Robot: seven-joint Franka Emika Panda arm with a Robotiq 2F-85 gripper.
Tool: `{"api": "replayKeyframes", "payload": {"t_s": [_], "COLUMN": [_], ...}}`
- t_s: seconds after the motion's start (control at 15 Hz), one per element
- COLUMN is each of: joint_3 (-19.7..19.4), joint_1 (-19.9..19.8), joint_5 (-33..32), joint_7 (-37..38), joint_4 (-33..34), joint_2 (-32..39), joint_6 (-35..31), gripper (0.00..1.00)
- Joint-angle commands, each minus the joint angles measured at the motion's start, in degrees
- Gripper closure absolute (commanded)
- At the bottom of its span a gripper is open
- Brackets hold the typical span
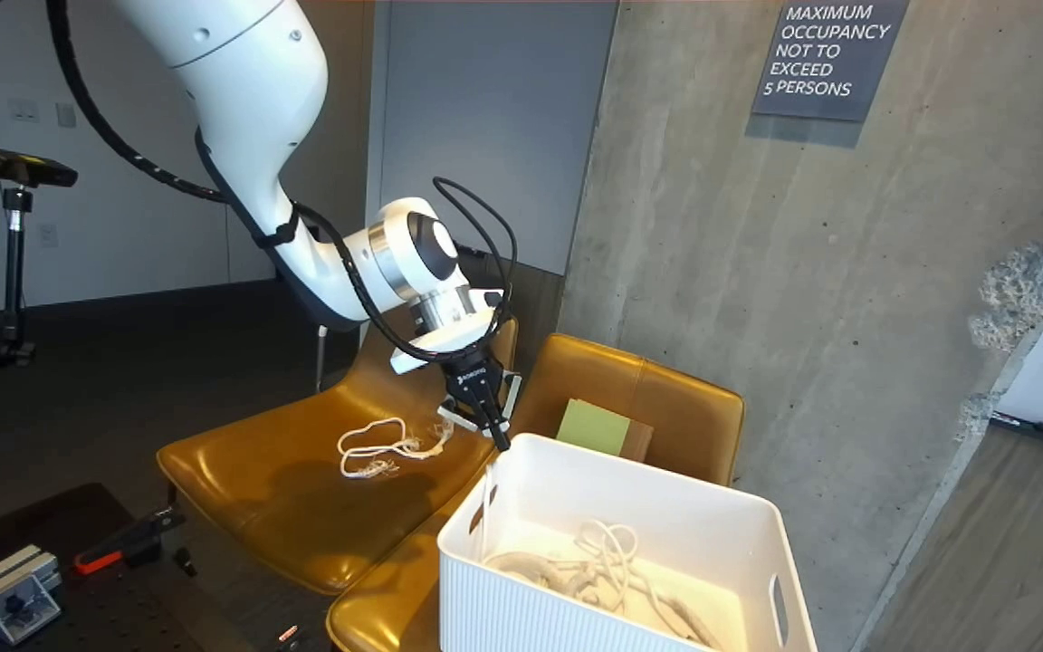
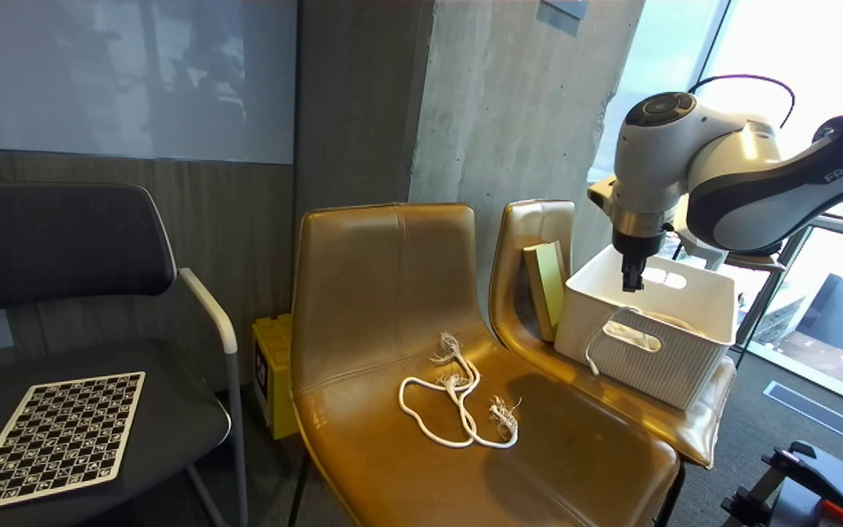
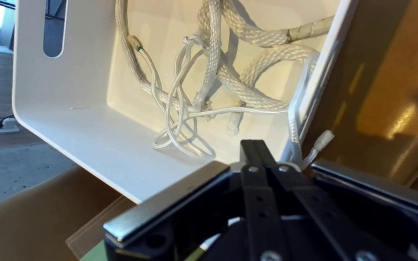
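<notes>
Gripper (image 3: 253, 143) closed near white bin (image 1: 531, 602) on chair (image 1: 684, 412); ropes (image 3: 214, 45) inside

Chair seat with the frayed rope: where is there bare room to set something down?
The chair seat is bare between the frayed rope and the seat's front edge, and along the side away from the white bin. Crowded: the bin, where ropes sprawl, and its rim, near which the gripper hangs.

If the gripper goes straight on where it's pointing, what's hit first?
Probably the floor of the white bin, or the rope lying on it: in the wrist view the gripper points into the bin near a corner. Depth is unclear; the rim could catch it first.
</notes>
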State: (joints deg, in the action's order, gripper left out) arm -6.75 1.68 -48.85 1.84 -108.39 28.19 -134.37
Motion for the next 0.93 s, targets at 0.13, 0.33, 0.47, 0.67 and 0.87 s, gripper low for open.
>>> {"api": "replayKeyframes", "payload": {"t_s": [0.13,0.33,0.47,0.67,0.87], "joint_3": [0.56,0.81,0.86,1.11,1.35], "joint_1": [-0.60,-0.43,-0.11,0.01,0.30], "joint_5": [0.12,0.14,-0.25,-0.08,-0.16], "joint_7": [-0.87,-0.39,0.55,0.70,1.06], "joint_4": [1.06,0.26,-0.42,-0.90,-1.16], "joint_2": [-0.38,-0.44,-0.13,0.05,0.49], "joint_6": [2.30,2.02,1.66,1.71,1.80], "gripper": [0.74,0.60,0.45,0.23,0.03]}}
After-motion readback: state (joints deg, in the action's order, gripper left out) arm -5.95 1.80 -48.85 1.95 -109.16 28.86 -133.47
